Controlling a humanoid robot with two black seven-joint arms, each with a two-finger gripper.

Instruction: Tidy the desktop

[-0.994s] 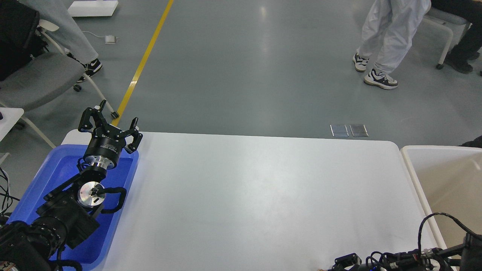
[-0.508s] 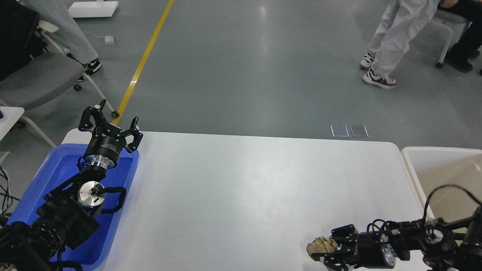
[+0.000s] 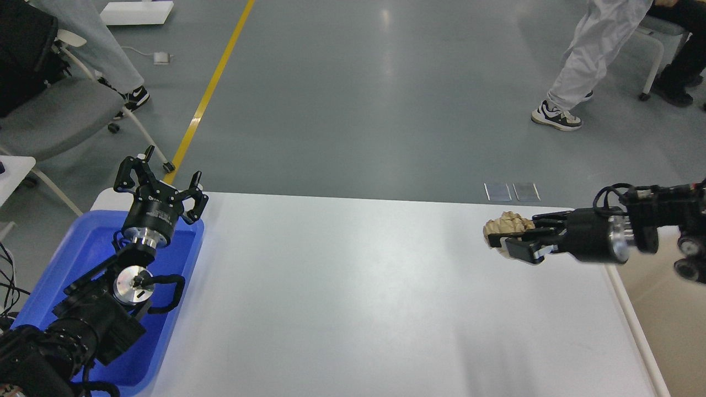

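Note:
The white desktop (image 3: 353, 286) fills the middle of the head view. My right gripper (image 3: 504, 236) reaches in from the right and is shut on a crumpled ball of brown paper (image 3: 506, 225), held above the desktop's far right part. My left gripper (image 3: 160, 177) is open and empty, raised over the far end of the blue tray (image 3: 71, 259) at the desktop's left.
A cream-white bin (image 3: 656, 331) stands against the desktop's right edge. Beyond the table are grey floor with a yellow line (image 3: 212, 88), chairs at the far left and far right, and a person's legs (image 3: 595, 49) at the far right.
My right arm has lifted the paper ball from the near right edge of the desktop and carried it up and away toward the far right. My left arm has not moved. The person walked right.

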